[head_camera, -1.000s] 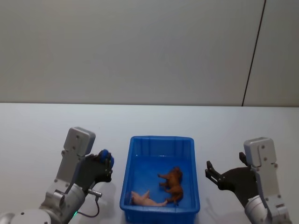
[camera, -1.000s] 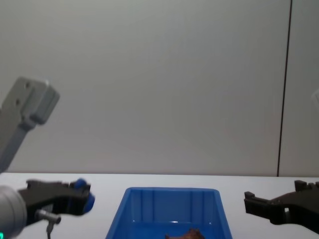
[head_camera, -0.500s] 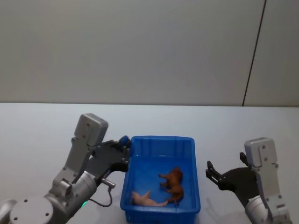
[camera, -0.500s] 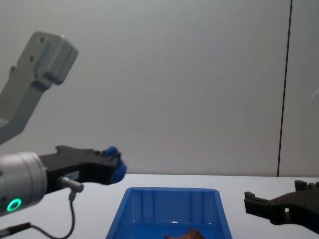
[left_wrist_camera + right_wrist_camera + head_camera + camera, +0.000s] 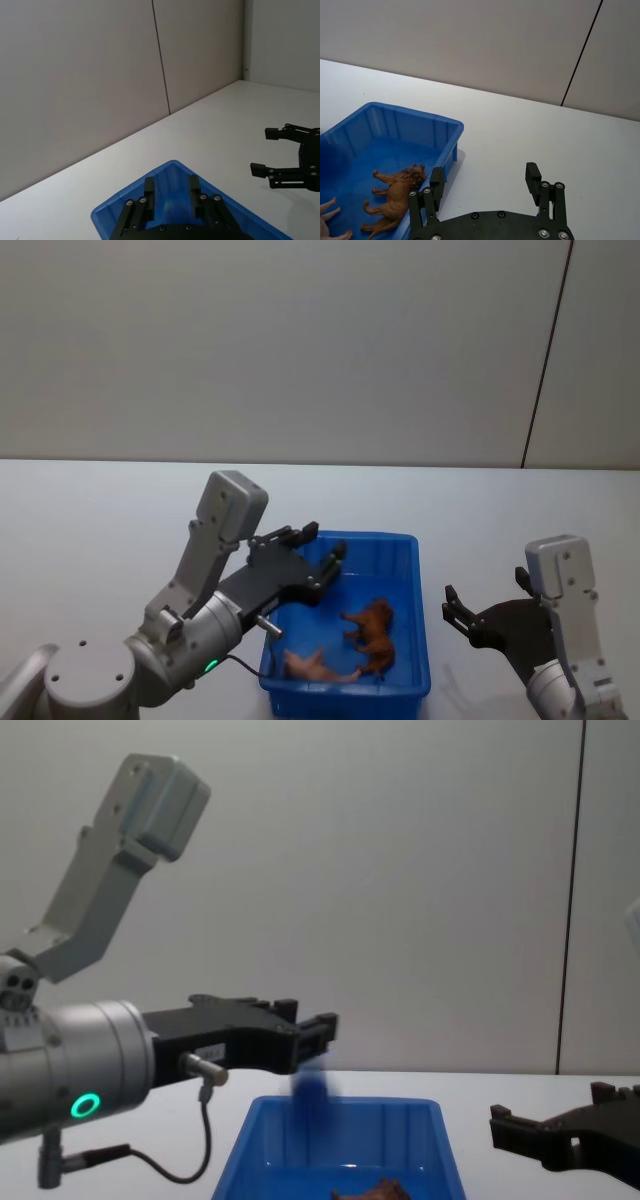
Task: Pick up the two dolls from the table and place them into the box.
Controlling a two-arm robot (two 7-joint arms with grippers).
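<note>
My left claw [image 5: 308, 1032] hangs released over the left rim of the bright blue ribbed plastic bin [image 5: 414, 570], and a blue blurred doll [image 5: 313, 1086] is in mid-air just beneath it. A shaggy brown lion doll [image 5: 370, 632] lies inside. My right claw [image 5: 452, 609], spread, waits beside the bin's right wall above the plain white desk [image 5: 100, 520].

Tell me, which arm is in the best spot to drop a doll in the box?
Left. The left pincer hangs open over the box's far left corner, with a blue blur, likely the doll, just under it. The right pincer is open, empty, off to the box's side.
</note>
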